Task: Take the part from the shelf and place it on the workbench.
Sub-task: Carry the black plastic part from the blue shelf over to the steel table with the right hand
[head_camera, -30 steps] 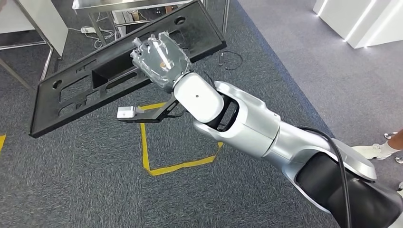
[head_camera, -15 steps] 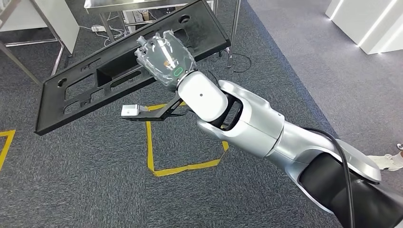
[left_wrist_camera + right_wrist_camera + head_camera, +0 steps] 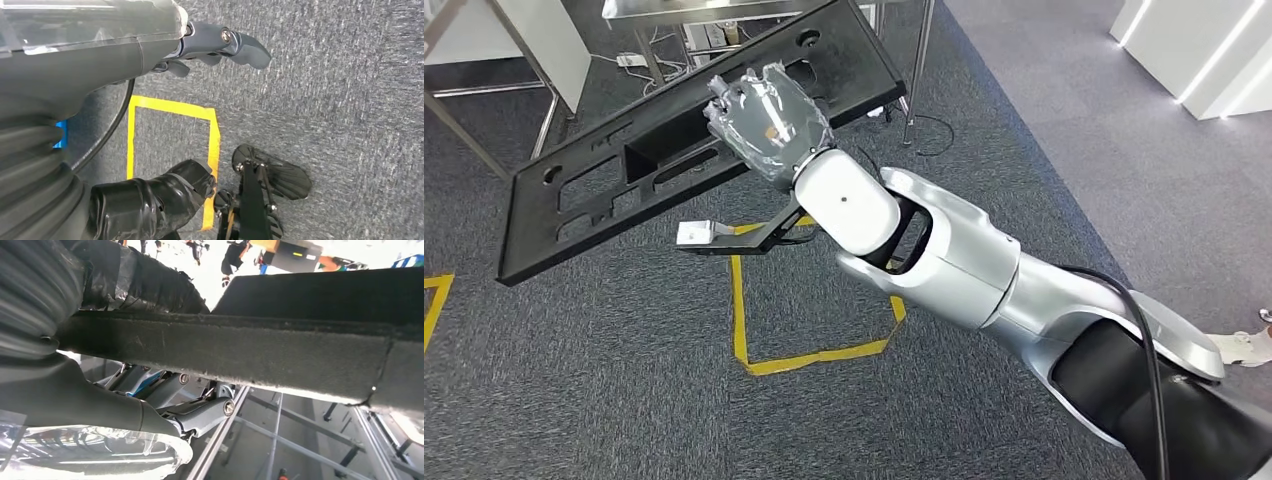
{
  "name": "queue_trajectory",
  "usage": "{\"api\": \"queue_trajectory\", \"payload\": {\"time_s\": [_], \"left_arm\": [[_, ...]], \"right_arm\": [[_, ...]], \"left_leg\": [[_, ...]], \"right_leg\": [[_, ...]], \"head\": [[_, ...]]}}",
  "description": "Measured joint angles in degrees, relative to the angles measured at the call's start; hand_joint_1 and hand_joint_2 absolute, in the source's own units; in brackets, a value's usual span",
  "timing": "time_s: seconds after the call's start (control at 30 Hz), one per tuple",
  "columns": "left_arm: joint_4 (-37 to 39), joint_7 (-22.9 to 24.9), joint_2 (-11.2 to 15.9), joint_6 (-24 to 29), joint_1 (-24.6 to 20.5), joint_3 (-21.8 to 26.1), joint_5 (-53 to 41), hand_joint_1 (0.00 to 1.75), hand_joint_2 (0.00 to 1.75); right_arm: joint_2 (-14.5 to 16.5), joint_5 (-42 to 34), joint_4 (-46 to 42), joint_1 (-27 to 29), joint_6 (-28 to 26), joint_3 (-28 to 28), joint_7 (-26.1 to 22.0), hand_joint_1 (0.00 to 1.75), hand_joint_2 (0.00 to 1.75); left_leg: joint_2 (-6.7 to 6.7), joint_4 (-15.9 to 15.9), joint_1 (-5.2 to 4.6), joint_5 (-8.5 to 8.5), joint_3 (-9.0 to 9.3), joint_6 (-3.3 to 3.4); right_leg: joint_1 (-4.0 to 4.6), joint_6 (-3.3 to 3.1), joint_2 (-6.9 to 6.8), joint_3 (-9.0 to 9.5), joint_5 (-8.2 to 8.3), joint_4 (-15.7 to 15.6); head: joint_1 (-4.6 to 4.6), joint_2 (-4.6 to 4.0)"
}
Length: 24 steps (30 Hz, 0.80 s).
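The right robot hand (image 3: 767,122) grips the big black part (image 3: 604,185) in the air over the carpet floor (image 3: 604,400), w/ the carry step on & a surface to find next.

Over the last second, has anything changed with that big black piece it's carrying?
Mostly the view shifted: the yellow floor tape and metal table legs slid across the picture together, so the robot itself moved. The right hand still grips the black panel, tilted as before. The left hand stays empty.
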Motion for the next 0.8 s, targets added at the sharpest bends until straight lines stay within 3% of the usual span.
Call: {"api": "queue_trajectory", "payload": {"time_s": [0.1,0.2,0.23,0.27,0.3,0.37,0.43,0.57,0.73,0.8], "left_arm": [[0.0,0.0,0.0,0.1,0.0,-0.2,0.0,0.0,1.75],[0.0,0.0,0.0,0.1,0.0,-0.2,0.0,0.0,1.75],[0.0,0.0,0.0,0.2,0.0,-0.3,0.0,0.0,1.75],[0.0,0.0,0.1,0.2,0.0,-0.4,0.0,0.0,1.75],[0.0,0.0,0.1,0.2,0.0,-0.4,0.0,0.0,1.75],[0.0,0.0,0.1,0.2,0.0,-0.5,0.1,0.0,1.75],[0.0,0.0,0.1,0.2,0.0,-0.5,0.1,0.0,1.75],[0.0,-0.2,0.1,0.1,0.0,-0.6,0.2,0.0,1.75],[0.0,-0.2,0.0,0.0,0.0,-0.6,0.2,0.0,1.75],[0.0,-0.2,0.0,0.0,0.1,-0.6,0.2,0.0,1.75]], "right_arm": [[0.0,0.0,0.0,-0.1,0.0,0.0,0.0,1.75,1.75],[-0.1,0.0,0.0,-0.1,0.0,0.0,0.0,1.75,1.75],[-0.1,0.0,0.1,0.0,0.1,0.0,0.0,1.75,1.75],[-0.1,0.0,0.2,0.1,0.1,0.1,-0.1,1.75,1.75],[-0.2,0.0,0.2,0.2,0.1,0.1,-0.1,1.75,1.75],[-0.2,0.0,0.3,0.1,0.1,0.2,-0.1,1.75,1.75],[-0.2,0.0,0.3,-0.2,0.2,0.2,-0.1,1.75,1.75],[-0.3,0.0,0.4,-0.2,0.3,0.3,-0.2,1.75,1.75],[-0.3,0.0,0.4,-0.2,0.4,0.3,-0.3,1.75,1.75],[-0.3,0.0,0.4,-0.1,0.5,0.4,-0.4,1.75,1.75]], "left_leg": [[0.02,-0.7,0.25,0.01,0.78,0.98],[0.04,-0.9,0.15,-0.3,1.24,1.86],[0.0,-0.8,0.11,-0.43,1.34,2.01],[-0.07,-0.8,0.09,-0.59,1.48,2.08],[-0.16,-0.7,0.08,-0.79,1.66,2.07],[-0.38,-0.3,0.05,-1.32,1.95,1.81],[-0.58,0.2,-0.14,-1.78,1.83,1.31],[-0.7,-0.1,-0.06,-1.87,1.84,0.36],[-0.62,0.3,-0.05,-2.38,1.82,0.01],[-0.31,8.5,0.19,-5.48,-2.52,-0.75]], "right_leg": [[-0.05,0.82,0.01,-0.85,-1.53,2.2],[-0.02,0.97,0.08,-6.38,-5.69,12.5],[-0.03,0.97,0.08,-8.11,-6.23,15.3],[-0.06,0.95,0.07,-8.93,-5.65,16.0],[-0.09,0.88,0.07,-8.68,-4.07,14.7],[-0.1,0.56,0.12,-5.81,0.24,7.6],[0.02,0.25,0.24,-3.25,2.05,1.9],[0.3,-0.37,0.37,-2.49,1.81,0.5],[-0.06,-0.71,0.33,-1.9,2.0,-0.3],[-0.22,-1.13,0.18,-1.04,1.79,-0.8]], "head": [[0.15,0.0],[0.38,0.0],[0.39,0.0],[0.4,0.0],[0.4,0.0],[0.41,0.0],[0.36,0.0],[0.42,0.0],[0.36,0.0],[0.1,0.0]]}}
